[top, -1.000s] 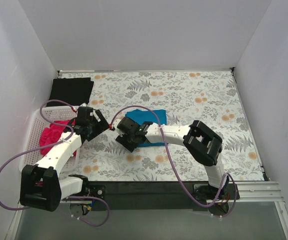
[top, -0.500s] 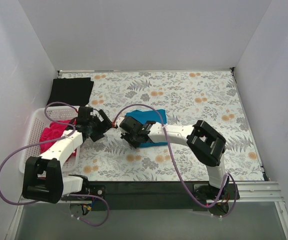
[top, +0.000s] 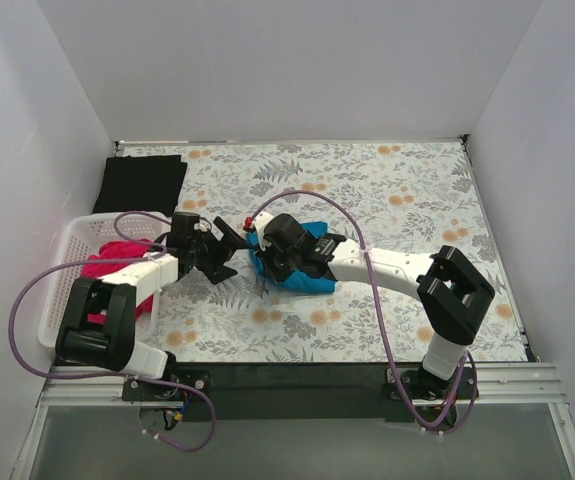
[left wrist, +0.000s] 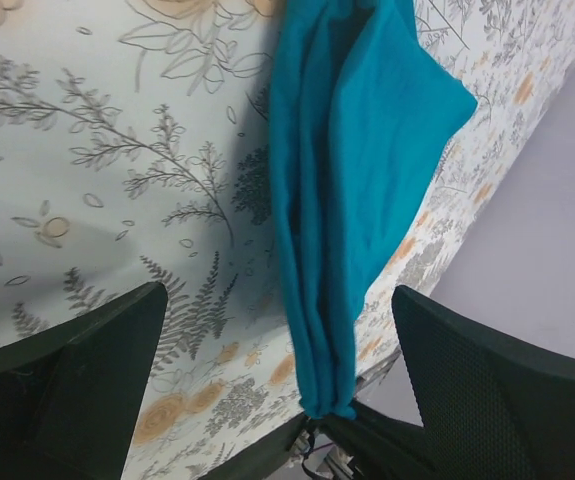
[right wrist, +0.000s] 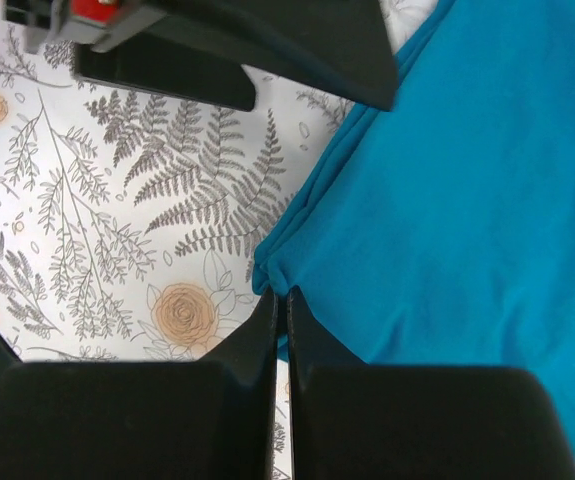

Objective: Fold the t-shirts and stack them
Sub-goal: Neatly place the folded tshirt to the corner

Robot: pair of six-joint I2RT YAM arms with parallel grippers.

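The right end effector (top: 267, 268) hides the near-left corner of the teal-blue t-shirt (top: 307, 275), which lies folded mid-surface. The wrist view shows its fingers pinched together on that folded edge. The left arm (top: 147, 272) partly covers the magenta-pink t-shirt (top: 117, 260) in the basket (top: 62, 262) at the left edge. The left end effector (top: 229, 250) gapes wide just left of the teal cloth, holding nothing. The black t-shirt (top: 144, 182) lies flat in the far left corner. The widest stretch of floral surface (top: 417, 200) lies to the right.
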